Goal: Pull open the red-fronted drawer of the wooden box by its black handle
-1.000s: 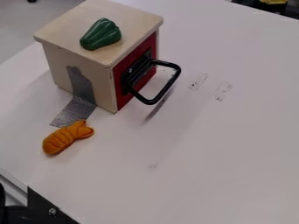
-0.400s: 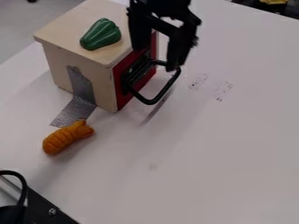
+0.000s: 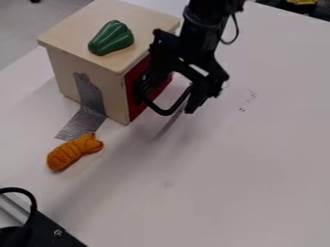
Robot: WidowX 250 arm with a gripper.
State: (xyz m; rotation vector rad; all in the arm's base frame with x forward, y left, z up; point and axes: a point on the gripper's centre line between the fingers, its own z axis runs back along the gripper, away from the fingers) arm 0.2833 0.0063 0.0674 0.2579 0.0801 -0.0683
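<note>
Can see the black gripper (image 3: 168, 102) at the red front (image 3: 136, 79) of a pale wooden box (image 3: 87, 72), with fingers spread wide, one by the handle's root and one near the outer bar; cannot tell from this view about any contact with the black handle (image 3: 166, 113); find that handle low on the box front, jutting toward the lower right of the view, with the long axis of its outer bar slanting from lower left to upper right, roughly along the front; lose sight of its upper right end and of much of the red front behind the gripper; see the arm (image 3: 201, 34) coming down from the top edge, cut off there; on the box top, note a green ribbed toy vegetable (image 3: 111, 38), lying lengthwise from lower left to upper right; below, at the near corner, grey tape (image 3: 82, 123) running down the box side onto the white table (image 3: 238, 178); just beside the tape's lower end, an orange toy (image 3: 69, 153), slanting the same way; at the lower left edge, make out black equipment (image 3: 48, 231), cut off by the frame; at the upper right, a cropped yellow object (image 3: 301, 2), too little shown to name.
</note>
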